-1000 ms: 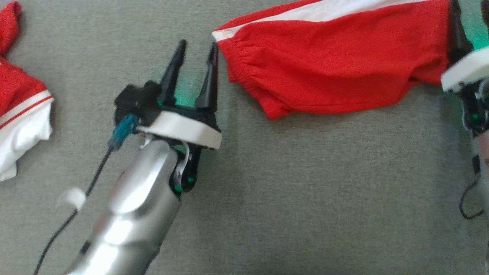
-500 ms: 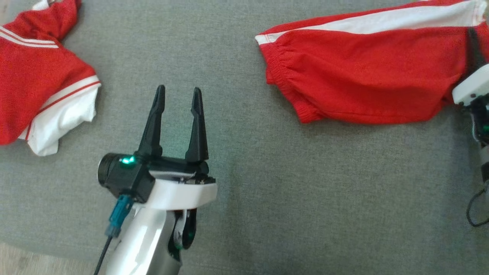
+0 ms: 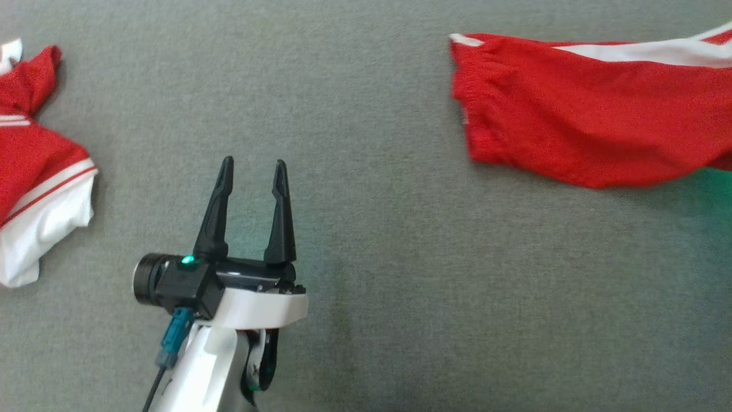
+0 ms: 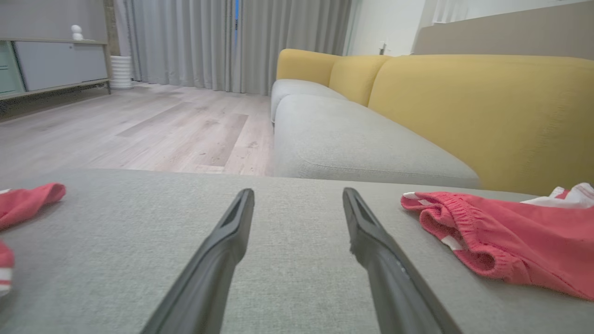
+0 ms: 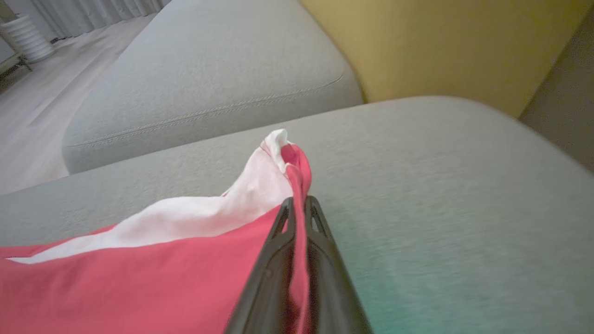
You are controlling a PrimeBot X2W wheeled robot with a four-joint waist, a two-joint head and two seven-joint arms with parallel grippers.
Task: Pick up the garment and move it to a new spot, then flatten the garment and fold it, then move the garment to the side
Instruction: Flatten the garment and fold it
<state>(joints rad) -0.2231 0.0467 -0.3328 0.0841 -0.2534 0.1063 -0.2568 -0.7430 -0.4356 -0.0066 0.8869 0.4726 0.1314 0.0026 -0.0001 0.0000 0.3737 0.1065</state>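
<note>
Two cloths: a large bright red garment with a white band and a gathered hem (image 3: pixel 583 131) lies across the right part of the grey woven seat cushion (image 3: pixel 372 274). A smaller bunched red piece with white, red-striped trim (image 3: pixel 40 189) sits at the cushion's left edge.
Just changed: the right gripper (image 5: pixel 299 200) has closed within the last second. The gathered hem was then just beside a fingertip of the left gripper (image 3: pixel 253 166) and is now well apart from it. The gap between the hem and the smaller piece has also widened. The head camera has shifted as well, so only these relations count.
Meaning for the task: the pick-up looks secured and the folding of the held end over toward the gathered hem seems to be starting. The garment already lies flat and folded lengthwise; the rest of the folding and setting aside are not yet done.
Right jaws: pressed together on a thin red fold of the garment. A white peak of cloth rises just past the fingertips, and the rest trails back over the cushion.
Left jaws: wide apart and holding nothing, over bare cushion.
Garment and left jaws: the hem rests on the cushion to their right and further back, not touching them.
Risk: the single pinched fold may slip as the cloth is folded over.
</note>
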